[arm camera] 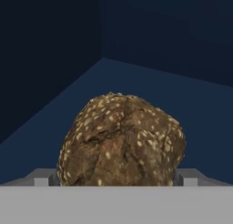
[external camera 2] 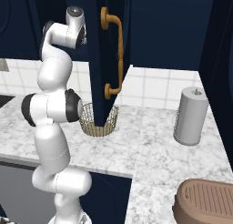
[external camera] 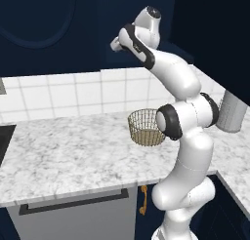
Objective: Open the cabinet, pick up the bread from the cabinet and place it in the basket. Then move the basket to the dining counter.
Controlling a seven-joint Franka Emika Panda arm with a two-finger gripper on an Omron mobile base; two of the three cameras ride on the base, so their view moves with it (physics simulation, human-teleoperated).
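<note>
A glossy white robot arm [external camera: 188, 136] built of rounded, bulging segments. Dark bands ring its joints. A dark disc caps its topmost joint.

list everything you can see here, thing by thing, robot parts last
bread: one, brown with pale specks, on the dark navy cabinet shelf right in front of the hand camera
cabinet: one, dark navy, above the counter, door swung open edge-on in the right base view
brass handles: two, one on the open door, one below the counter
basket: one, golden-tan wire mesh, on the counter by the tiled wall
counter: one, white-grey marbled, L-shaped
grey drawer front: one, black bar handle, below the counter
grey canister: one, on the counter's right side
brown ridged lid: one, lower right of the right base view
wall tiles: white, behind the counter
robot arm: one, white with dark joints, reaching up into the cabinet; jaws on either side of the bread
</note>
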